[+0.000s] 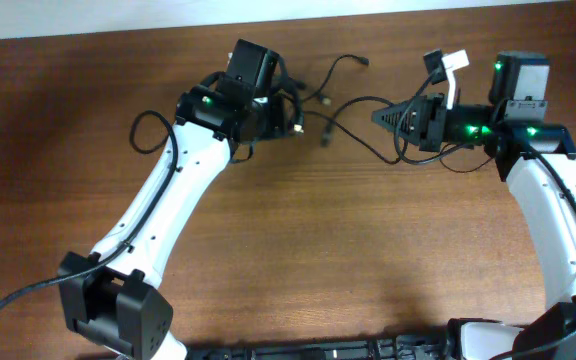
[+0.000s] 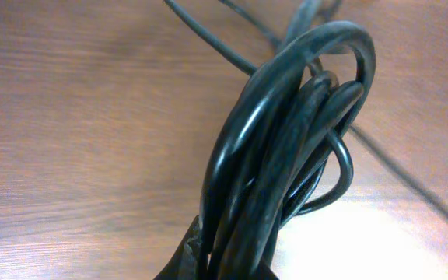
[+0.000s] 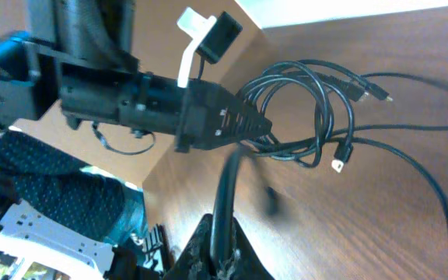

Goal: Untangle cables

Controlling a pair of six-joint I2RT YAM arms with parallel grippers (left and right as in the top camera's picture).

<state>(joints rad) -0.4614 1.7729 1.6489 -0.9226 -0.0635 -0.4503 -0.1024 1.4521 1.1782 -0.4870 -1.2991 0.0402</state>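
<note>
We see a brown wooden table (image 1: 368, 260) with two arms reaching over it. On the left, the white left arm (image 1: 168, 200) bends in toward the far side of the table. At its end, the left gripper (image 3: 264, 124) has its two fingers pressed together into a point, and it pinches a bunch of black cables (image 2: 286, 140). From the left wrist we see this bunch very close. Thick cables and thin ones loop over each other, and the bunch stands up from the fingers. A few thin cables run across the wood behind it. A white bracket (image 3: 189, 50) with a small black box (image 3: 222, 33) shows just above the left gripper.

In the middle of the table, loose ends spread out from the bunch and hang above the wood. One small plug (image 3: 337, 163) has a white tip. A second plug (image 3: 362, 88) hangs a bit further out. Long thin cables curve away from the bunch toward the right side.

On the right, the right gripper (image 1: 378, 118) points at the left arm. Its fingers are pressed together too, and they pinch one thin black cable (image 3: 225, 187). From the right wrist, this cable comes up out of the fingers and looks blurry. The two grippers are apart, with cables lying between them. Behind the right gripper, small green lights (image 1: 471, 131) glow on the right arm (image 1: 553, 220), which is white lower down.
</note>
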